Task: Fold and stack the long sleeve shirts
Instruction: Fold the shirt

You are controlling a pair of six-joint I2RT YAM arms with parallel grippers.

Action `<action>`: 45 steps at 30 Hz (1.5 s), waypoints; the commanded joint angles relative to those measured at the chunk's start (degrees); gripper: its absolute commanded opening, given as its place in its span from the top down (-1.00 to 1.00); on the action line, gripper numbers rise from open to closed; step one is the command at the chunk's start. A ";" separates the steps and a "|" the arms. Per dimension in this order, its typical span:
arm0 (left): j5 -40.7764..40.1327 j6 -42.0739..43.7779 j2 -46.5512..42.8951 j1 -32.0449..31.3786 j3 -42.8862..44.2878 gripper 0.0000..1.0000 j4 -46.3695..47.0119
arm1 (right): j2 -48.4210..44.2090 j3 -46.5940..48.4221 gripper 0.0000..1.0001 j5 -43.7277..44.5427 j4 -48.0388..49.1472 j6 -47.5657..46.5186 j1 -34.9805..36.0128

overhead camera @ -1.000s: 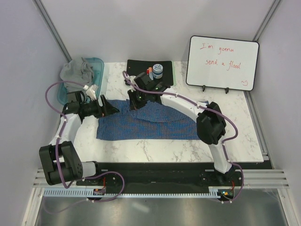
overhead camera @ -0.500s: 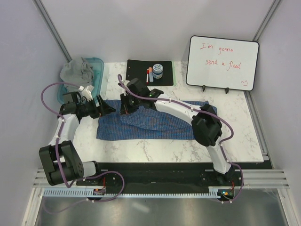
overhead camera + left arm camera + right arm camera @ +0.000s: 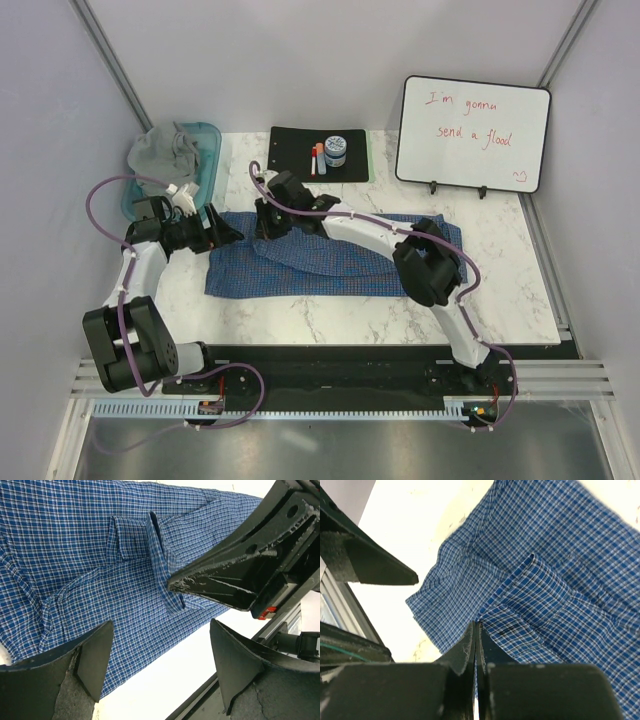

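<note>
A blue-and-white checked long sleeve shirt (image 3: 330, 268) lies spread across the middle of the table. My right gripper (image 3: 262, 228) reaches to its far left corner and is shut on a cuff-like fold of the cloth (image 3: 520, 605), the fingertips (image 3: 476, 625) pressed together on it. My left gripper (image 3: 232, 232) hovers just left of that spot, open, with nothing between its fingers (image 3: 161, 625); the shirt's edge (image 3: 75, 555) and bare table lie under it. The grey shirt (image 3: 165, 148) is bunched in the teal tub (image 3: 211, 140) at the back left.
A black mat (image 3: 295, 140) at the back holds a small jar (image 3: 336, 151) and markers (image 3: 317, 158). A whiteboard (image 3: 473, 133) stands at the back right. The two grippers are very close; the right one's fingers (image 3: 235, 575) fill the left wrist view's upper right.
The right gripper has pulled the fold of the checked shirt leftward, over the shirt, toward the left gripper. The left gripper has drawn back a little to the left, still open.
</note>
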 commanded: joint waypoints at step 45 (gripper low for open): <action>-38.94 34.09 22.74 -26.03 9.05 -0.36 -19.14 | -22.90 -27.94 0.16 1.43 -32.32 -40.86 -35.49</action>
